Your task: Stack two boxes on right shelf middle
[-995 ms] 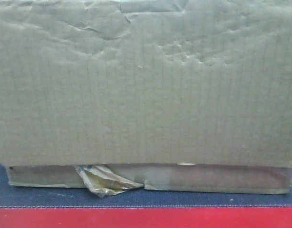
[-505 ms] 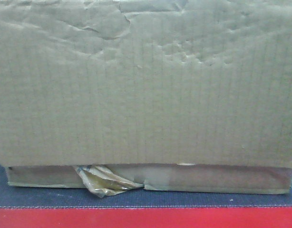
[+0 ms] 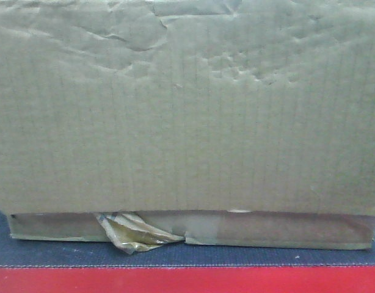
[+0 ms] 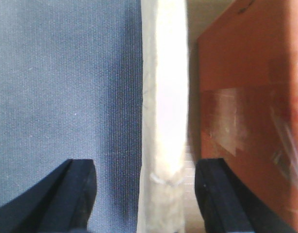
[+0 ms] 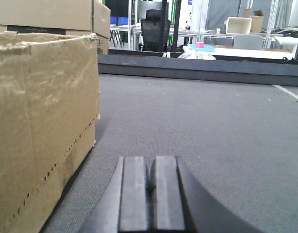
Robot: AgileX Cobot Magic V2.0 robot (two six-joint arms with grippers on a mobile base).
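Cardboard, tan, corrugated and creased, is being shown across the whole front view: a wide box [image 3: 187,110] is sitting on a dark grey woven deck [image 3: 53,253] above a red beam [image 3: 187,281], with crumpled glossy tape [image 3: 135,235] at its lower edge. The left gripper [image 4: 145,171] is being held low, its black fingers spread wide either side of a pale strip [image 4: 163,97], touching nothing. The right gripper [image 5: 150,167] is being held low over the deck, cardboard at its left, fingers pressed together and empty.

The left jaws are matte black wedges, the right jaws flat dark-grey slabs.
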